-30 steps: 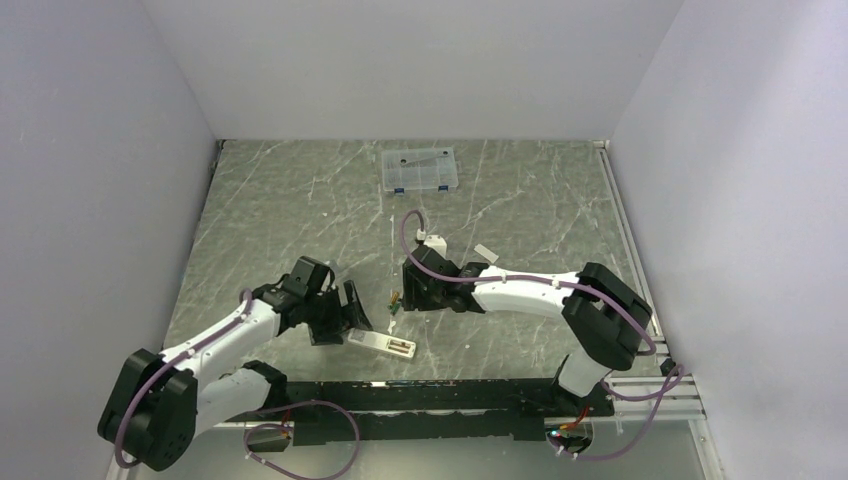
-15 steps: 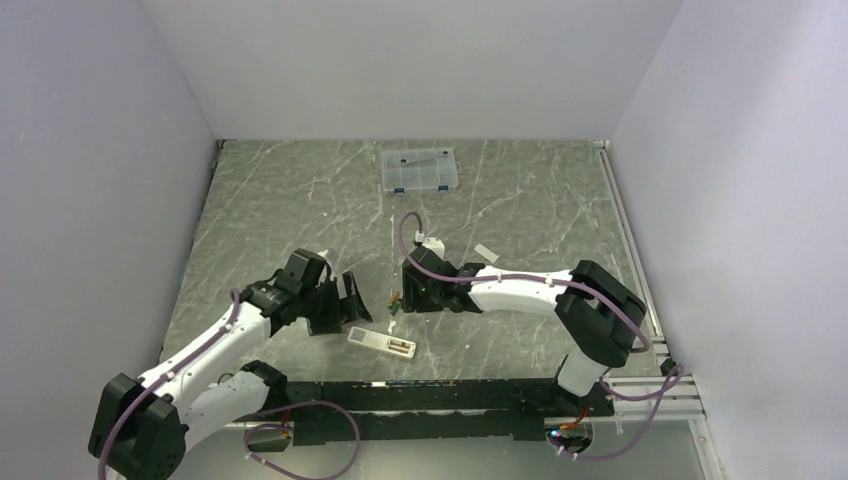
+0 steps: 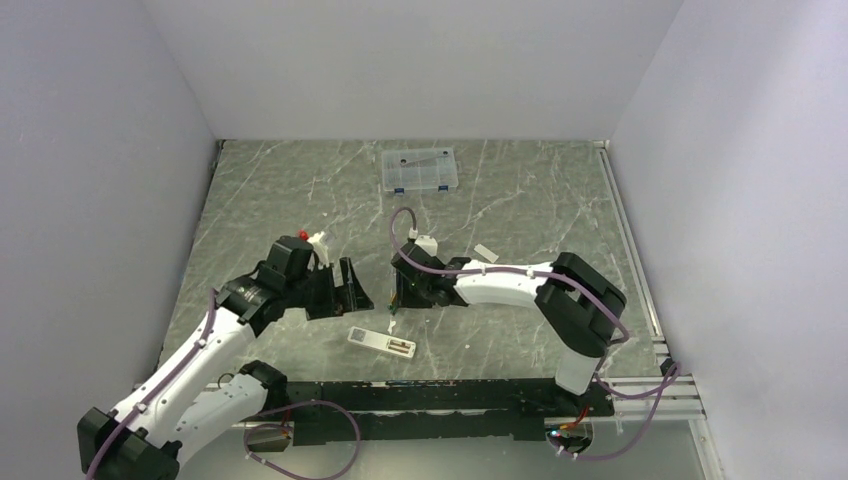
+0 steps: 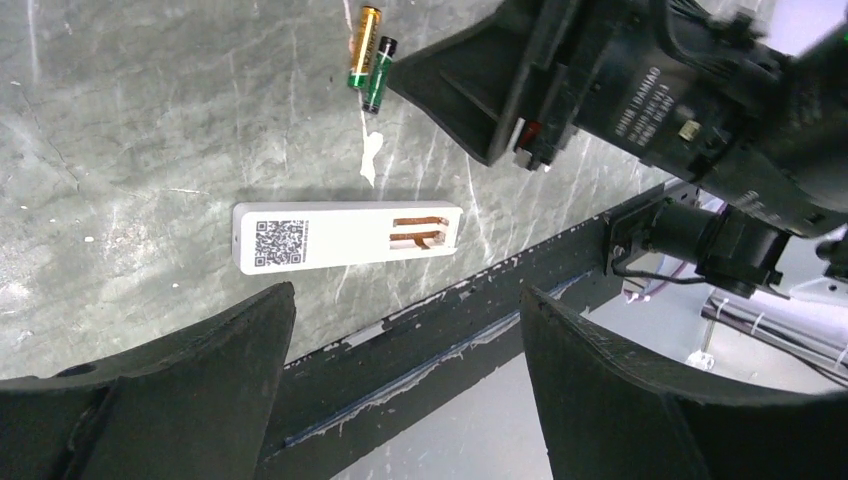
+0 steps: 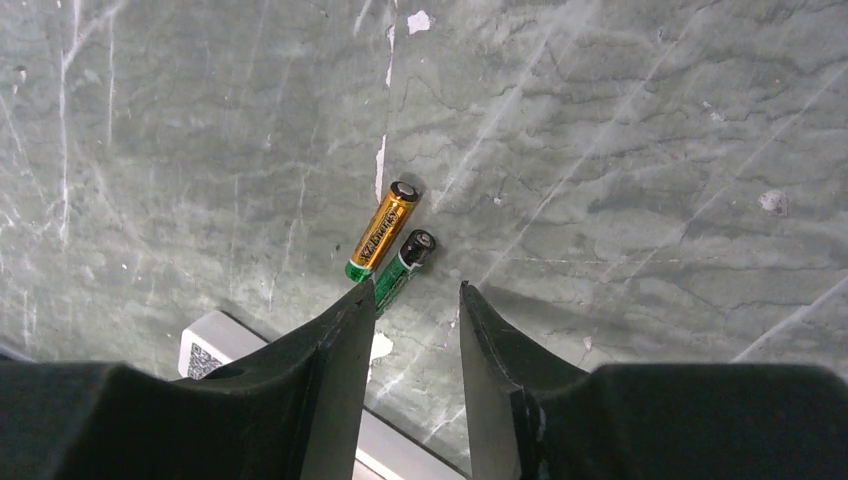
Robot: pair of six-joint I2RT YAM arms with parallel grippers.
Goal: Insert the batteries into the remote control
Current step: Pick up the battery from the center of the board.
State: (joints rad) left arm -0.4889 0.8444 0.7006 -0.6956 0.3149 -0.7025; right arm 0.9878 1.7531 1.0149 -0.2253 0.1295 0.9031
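The remote control (image 4: 345, 238) lies back up near the table's front edge, a QR label at one end and its open battery compartment (image 4: 418, 232) at the other; it also shows as a white bar (image 3: 382, 342) from above. Two batteries lie side by side on the table, one copper-orange (image 5: 382, 232) and one dark green (image 5: 402, 268). My right gripper (image 5: 415, 287) hangs open just short of them, its left fingertip beside the green battery's end, with nothing between the jaws. My left gripper (image 4: 408, 295) is wide open and empty, raised left of the remote (image 3: 355, 290).
A clear compartment box with blue latches (image 3: 420, 170) stands at the back of the table. A small flat white cover piece (image 3: 486, 251) lies right of the right wrist. The black rail (image 3: 450, 395) runs along the front edge just below the remote.
My left arm has lifted away from the remote. My right gripper's jaws have narrowed and shifted slightly left over the batteries.
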